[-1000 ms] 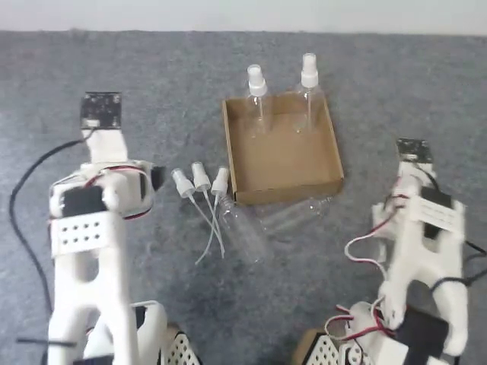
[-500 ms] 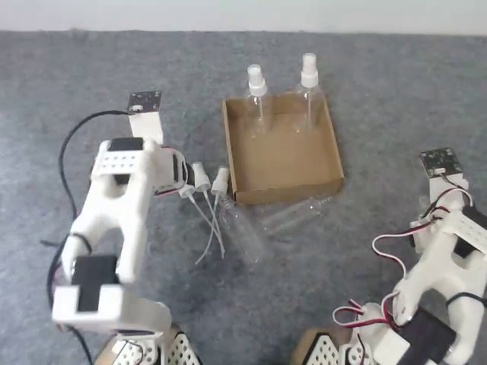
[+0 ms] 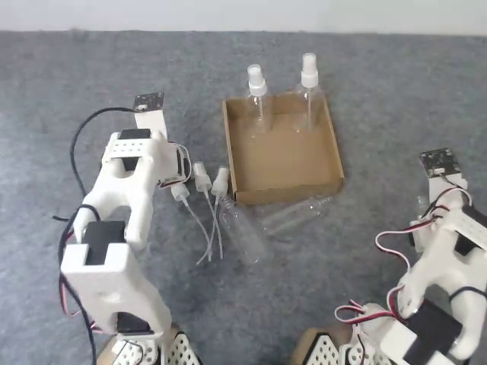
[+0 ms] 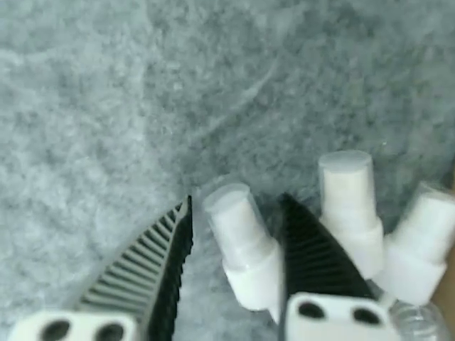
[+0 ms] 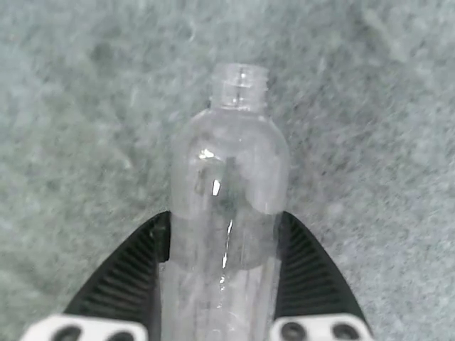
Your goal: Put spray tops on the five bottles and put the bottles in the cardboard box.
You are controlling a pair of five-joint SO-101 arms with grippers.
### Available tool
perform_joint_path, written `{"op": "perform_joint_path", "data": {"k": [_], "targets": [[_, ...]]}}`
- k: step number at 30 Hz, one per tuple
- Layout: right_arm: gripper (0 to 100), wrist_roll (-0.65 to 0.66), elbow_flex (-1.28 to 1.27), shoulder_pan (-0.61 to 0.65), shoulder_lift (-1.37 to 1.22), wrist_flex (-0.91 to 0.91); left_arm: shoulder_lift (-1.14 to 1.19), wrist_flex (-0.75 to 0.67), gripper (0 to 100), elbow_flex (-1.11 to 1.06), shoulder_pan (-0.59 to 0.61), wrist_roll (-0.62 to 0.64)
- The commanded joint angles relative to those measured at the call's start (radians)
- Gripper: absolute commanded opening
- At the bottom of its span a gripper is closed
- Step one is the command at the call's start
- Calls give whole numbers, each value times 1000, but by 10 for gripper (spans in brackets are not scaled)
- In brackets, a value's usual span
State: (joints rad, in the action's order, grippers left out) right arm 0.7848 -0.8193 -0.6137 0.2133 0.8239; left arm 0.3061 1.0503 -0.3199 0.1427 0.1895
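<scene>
In right claw point(image 5: 222, 222): clear bottle point(image 5: 231, 167), rounded shoulders, open threaded neck.

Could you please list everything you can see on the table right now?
cardboard box: one, brown, middle of the table
capped bottles: two, clear with white spray tops, upright in the box at its far side
lying bottles: two, clear, uncapped, on the carpet at the box's near side
held bottle: one, clear, uncapped, gripped by the right gripper
spray tops: three, white, on the carpet beside the box on the left arm's side
carpet: one, grey, covers the table
left gripper: one, black fingers, open around one spray top
right gripper: one, black fingers, shut on the held bottle
</scene>
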Motion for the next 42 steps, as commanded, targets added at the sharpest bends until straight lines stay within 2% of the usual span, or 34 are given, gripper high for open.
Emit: {"op": "perform_joint_path", "data": {"k": [1, 10, 16, 19, 22, 26, 29, 36, 42], "targets": [[24, 11, -2, -16, -31, -19, -9, -26, 148, 51, -8, -44], [25, 9, -2, -88, -31, -19, -5, 3, 95, 44, -58, -143], [25, 14, -2, -102, -31, -19, -5, 71, 166, 44, -89, -143], [31, 12, -2, -102, -31, -19, -5, 77, 167, 38, -81, -144], [89, 11, -2, -102, -31, -19, -5, 71, 165, 4, -86, -150], [174, 11, -2, -102, -31, -19, -17, 46, 73, -2, -81, -152], [180, 14, -2, -102, -31, -19, -40, 51, 30, 7, -81, -169], [113, 17, 21, -111, -30, -21, -279, 94, 23, -4, -38, -170], [214, 11, 17, -108, -31, -18, -545, 143, 23, -93, -35, -166]]}}
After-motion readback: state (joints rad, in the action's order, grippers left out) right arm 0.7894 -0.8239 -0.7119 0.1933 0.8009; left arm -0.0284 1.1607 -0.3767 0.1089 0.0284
